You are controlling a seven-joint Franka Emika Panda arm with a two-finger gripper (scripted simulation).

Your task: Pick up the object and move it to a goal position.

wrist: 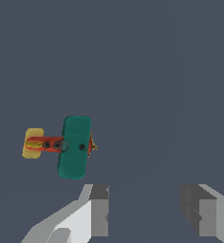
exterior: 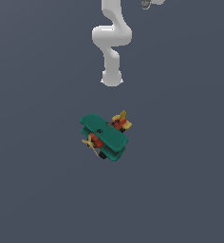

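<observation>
The small toy biplane with teal-green wings, red body and yellow tail (wrist: 66, 146) lies apart from, ahead of, the wide-open, empty hand (wrist: 149, 216); it looks light and stiff, best pinched across the narrow body.

Toy biplane (exterior: 104, 136) sits alone on floor (exterior: 33, 190), arm (exterior: 111, 42) behind it, gripper (wrist: 144, 209) apart, above.
</observation>
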